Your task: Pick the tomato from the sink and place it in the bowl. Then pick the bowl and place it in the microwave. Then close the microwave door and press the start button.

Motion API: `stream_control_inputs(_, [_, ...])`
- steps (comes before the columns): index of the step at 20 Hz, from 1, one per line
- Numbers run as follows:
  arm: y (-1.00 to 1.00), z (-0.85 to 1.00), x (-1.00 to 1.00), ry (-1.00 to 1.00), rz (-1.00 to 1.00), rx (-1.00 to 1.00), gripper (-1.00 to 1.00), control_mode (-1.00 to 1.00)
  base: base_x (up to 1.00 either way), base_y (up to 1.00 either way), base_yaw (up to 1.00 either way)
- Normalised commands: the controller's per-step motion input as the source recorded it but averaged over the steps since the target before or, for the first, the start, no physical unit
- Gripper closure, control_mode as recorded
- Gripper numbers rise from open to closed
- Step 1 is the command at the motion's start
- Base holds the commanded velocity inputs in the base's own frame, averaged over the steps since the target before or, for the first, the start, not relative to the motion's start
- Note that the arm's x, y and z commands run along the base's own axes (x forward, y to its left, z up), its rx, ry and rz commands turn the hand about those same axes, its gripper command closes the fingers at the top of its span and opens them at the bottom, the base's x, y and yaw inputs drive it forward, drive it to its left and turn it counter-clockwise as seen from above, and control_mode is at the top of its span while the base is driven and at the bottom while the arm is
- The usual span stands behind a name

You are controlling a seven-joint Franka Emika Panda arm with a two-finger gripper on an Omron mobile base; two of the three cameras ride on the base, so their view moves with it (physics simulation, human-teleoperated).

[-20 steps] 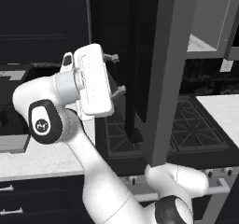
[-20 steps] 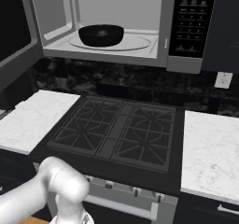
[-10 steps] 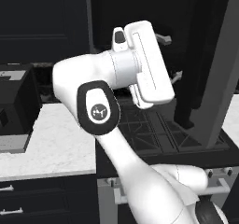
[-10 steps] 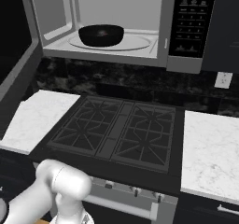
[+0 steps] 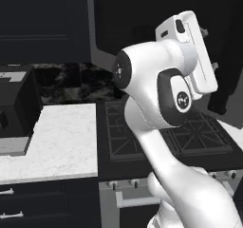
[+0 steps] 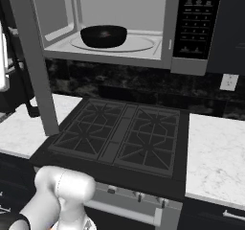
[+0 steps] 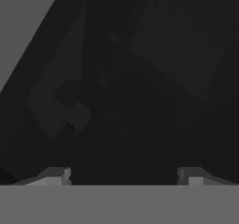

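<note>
The microwave point(image 6: 119, 13) hangs over the stove with its pale inside showing. On its turntable sits the black bowl point(image 6: 103, 35); a faint reddish tint shows inside it, and the tomato cannot be made out clearly. The microwave door point(image 6: 33, 66) sticks out toward me, seen edge-on at the left, its dark pane point(image 5: 142, 13) filling the top of the left base view. My gripper point(image 5: 210, 49) is up against the door's outer side, beside the black handle point(image 5: 219, 106). In the hand view the gripper point(image 7: 125, 175) is open, with only dark glass ahead. The sink is out of view.
A black gas cooktop point(image 6: 119, 138) lies under the microwave, with white marble counters on both sides point(image 6: 215, 152) point(image 5: 57, 141). A black boxy appliance point(image 5: 14, 108) stands on the left counter. The microwave's button panel point(image 6: 196, 18) is at its right.
The arm has swung right across the left base view, up against the door. The door has come round from wide open to standing straight out. The fingers have stayed wide open.
</note>
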Motion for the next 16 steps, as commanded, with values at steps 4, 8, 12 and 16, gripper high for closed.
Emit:
stream_control_inputs(4, [-0.85, 0.00, 0.66, -0.11, 0.49, 0.16, -1.00, -1.00, 0.00, 0.00, 0.00])
stream_control_inputs(8, [-0.64, -0.03, 0.90, -0.10, 0.46, 0.11, -1.00, -1.00, 0.00, 0.00, 0.00])
stream_control_inputs(12, [-0.36, -0.20, 1.00, -0.04, 0.36, 0.05, -1.00, -1.00, 0.00, 0.00, 0.00])
stream_control_inputs(16, [-0.15, -0.40, 1.00, -0.02, 0.31, 0.01, -1.00, -1.00, 0.00, 0.00, 0.00])
